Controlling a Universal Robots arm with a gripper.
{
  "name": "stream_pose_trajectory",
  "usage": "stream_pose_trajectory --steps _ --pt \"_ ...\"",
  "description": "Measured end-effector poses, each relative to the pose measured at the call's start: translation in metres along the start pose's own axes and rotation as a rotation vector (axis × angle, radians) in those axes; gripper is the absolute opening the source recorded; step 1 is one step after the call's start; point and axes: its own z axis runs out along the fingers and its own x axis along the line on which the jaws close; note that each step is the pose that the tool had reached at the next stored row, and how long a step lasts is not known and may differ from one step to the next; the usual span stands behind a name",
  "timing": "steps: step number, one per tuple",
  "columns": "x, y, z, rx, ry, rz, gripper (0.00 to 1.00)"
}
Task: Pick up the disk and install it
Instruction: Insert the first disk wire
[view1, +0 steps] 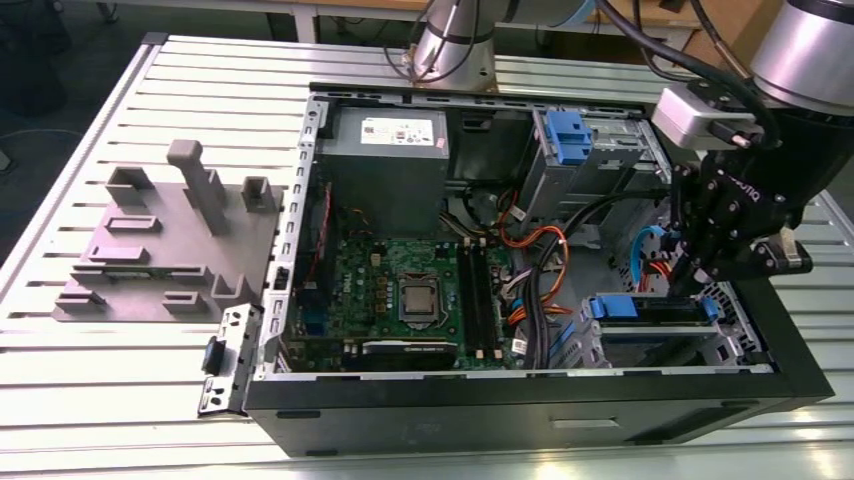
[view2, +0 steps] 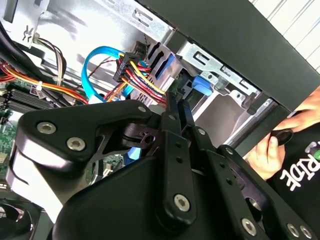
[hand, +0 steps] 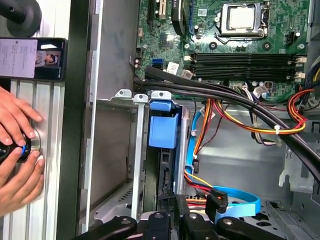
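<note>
The disk (view1: 647, 310) stands on edge in the drive bay at the case's front corner, on the exterior view's right, with its blue bracket (hand: 162, 127) facing the motherboard. My gripper (view1: 687, 285) hangs straight over the end of the disk nearest the case wall. In both wrist views the black fingers (view2: 177, 105) run side by side with hardly any gap, their tips at the disk's dark edge (hand: 167, 175). They most likely pinch that edge. My gripper (hand: 174, 207) sits just beside the red, yellow and blue cables.
The open computer case (view1: 534, 385) holds a motherboard (view1: 400, 290), a grey power supply (view1: 387, 150), a second blue latch (view1: 567, 135) and cable bundles (view1: 534, 260). A blue cable (hand: 235, 197) loops close by. A person's hands (hand: 17, 155) rest outside the case wall. A grey fixture (view1: 160, 240) stands on the table.
</note>
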Motion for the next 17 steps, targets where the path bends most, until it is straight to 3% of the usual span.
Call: stream_pose_trajectory --steps 9,13,17 --pt "0.0019 0.0033 0.0006 0.0079 -0.0007 0.000 0.17" --pt "0.0038 0.0064 0.0012 0.0213 -0.0106 0.002 0.17" --pt "0.0059 0.0069 0.0017 0.0239 -0.0190 0.003 0.17"
